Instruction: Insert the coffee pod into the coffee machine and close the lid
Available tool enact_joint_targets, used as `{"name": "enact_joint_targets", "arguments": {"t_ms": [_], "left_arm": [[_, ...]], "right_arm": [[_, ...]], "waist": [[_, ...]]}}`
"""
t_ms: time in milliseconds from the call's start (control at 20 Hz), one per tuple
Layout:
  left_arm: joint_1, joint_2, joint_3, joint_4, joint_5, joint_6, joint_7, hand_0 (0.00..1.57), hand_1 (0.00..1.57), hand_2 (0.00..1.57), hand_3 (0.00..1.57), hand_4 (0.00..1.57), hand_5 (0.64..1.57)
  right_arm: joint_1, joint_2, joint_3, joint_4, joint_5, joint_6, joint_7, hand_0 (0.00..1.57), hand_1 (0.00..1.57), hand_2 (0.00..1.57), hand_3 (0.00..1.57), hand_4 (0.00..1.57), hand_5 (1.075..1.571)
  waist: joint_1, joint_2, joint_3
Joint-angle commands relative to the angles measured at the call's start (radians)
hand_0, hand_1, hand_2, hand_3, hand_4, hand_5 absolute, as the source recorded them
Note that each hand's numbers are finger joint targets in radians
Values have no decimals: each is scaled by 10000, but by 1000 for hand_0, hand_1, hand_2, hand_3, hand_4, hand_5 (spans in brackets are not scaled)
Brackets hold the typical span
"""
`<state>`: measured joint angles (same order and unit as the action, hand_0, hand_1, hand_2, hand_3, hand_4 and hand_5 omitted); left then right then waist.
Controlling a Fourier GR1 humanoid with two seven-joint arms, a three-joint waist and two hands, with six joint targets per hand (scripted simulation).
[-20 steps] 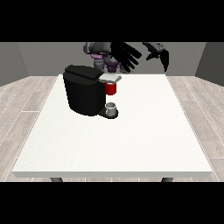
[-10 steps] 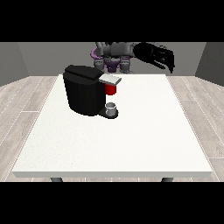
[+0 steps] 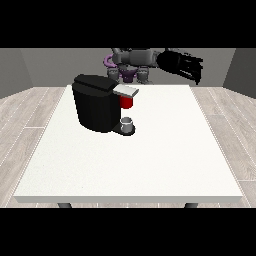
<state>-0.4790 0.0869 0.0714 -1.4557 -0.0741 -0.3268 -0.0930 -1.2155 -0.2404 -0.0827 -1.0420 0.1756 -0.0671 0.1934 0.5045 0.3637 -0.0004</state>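
Hand at the view's right [image 3: 184,66]: raised above the table's far edge, well right of the coffee machine [image 3: 97,102], fingers close together, holding nothing
Other hand: not seen
Grey thing [image 3: 128,124]: on the machine's base, under a red thing at the machine [image 3: 127,102]; cannot tell if it is the pod
Lid [image 3: 125,90]: looks down
Risk: reaching back, the hand could knock the machine askew on the table [image 3: 150,165]
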Motion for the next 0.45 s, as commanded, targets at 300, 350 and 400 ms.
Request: {"name": "enact_joint_targets", "arguments": {"t_ms": [300, 350, 400], "left_arm": [[1128, 200, 557, 650, 215, 79, -341, 0, 0, 0, 0, 246, 1571], [1813, 59, 352, 622, -86, 250, -515, 0, 0, 0, 0, 266, 1571], [1667, -83, 267, 762, -68, 283, -475, 0, 0, 0, 0, 266, 1571]], "right_arm": [[1458, 2128, 1091, -417, -223, 147, -1847, 0, 0, 0, 0, 192, 1571], [2165, 2344, 1450, -511, -253, 219, -1772, 0, 0, 0, 0, 263, 1571], [2296, 2356, 1665, -565, -595, 25, -1936, 0, 0, 0, 0, 259, 1571]], "waist": [[-1697, -1328, 0], [-1908, -1962, 1], [-1947, -1903, 2]]}}
